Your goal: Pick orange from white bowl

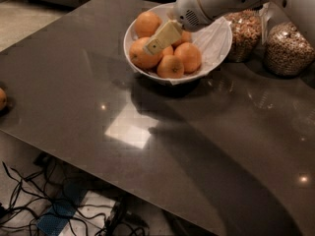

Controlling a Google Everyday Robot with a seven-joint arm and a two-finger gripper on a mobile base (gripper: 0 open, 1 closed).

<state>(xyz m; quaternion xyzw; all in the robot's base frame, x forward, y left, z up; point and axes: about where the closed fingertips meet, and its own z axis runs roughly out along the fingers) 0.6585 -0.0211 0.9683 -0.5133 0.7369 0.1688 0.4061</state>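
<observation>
**noob:** where's the cream-coloured tool (153, 44) at?

**vet:** In the wide white bowl (216, 43) on the dark tabletop (123, 132), tip over the leftmost round orange (139, 58). Can't tell how open it is, but it hasn't got hold of anything. I'd straddle that orange, squeeze gently, lift straight.

A matt gripper (153, 43) hangs over the smooth white bowl (217, 39) on a glossy table (197, 146).

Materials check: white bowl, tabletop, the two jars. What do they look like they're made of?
White bowl: smooth, thin-walled, probably glazed ceramic or plastic. Tabletop: dark polished slab, mirror-like light reflections; stone or laminate, unclear. Jars: clear glass by the look, cereal visible through. Gripper sits over the oranges in the bowl.
</observation>
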